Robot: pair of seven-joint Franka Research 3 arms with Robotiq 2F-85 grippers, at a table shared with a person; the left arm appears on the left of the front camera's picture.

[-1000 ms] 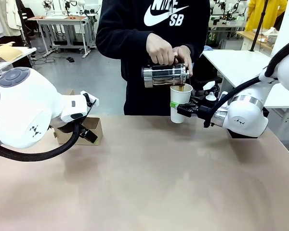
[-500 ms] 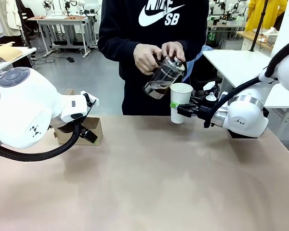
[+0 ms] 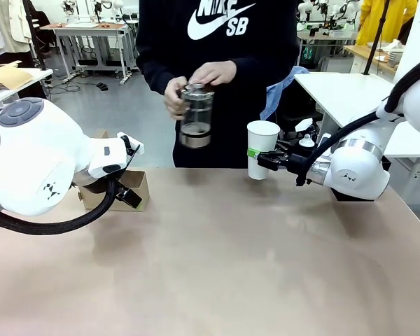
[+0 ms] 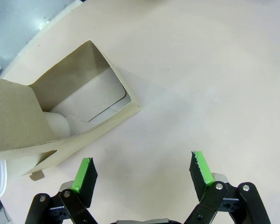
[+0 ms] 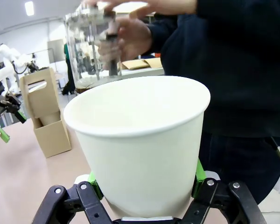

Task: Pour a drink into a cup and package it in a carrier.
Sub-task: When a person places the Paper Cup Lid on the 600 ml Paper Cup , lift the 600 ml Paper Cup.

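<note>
Gripped in the right jaws at the far edge of the surface (image 3: 217, 266): open-topped cup (image 3: 262, 143). Best kept upright and steady en route to carrier (image 3: 136, 190), beside left jaws, spread wide and empty.

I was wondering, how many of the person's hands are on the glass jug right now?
2: one hand wraps the side of the glass jug, and the other hand rests on top of its lid.
</note>
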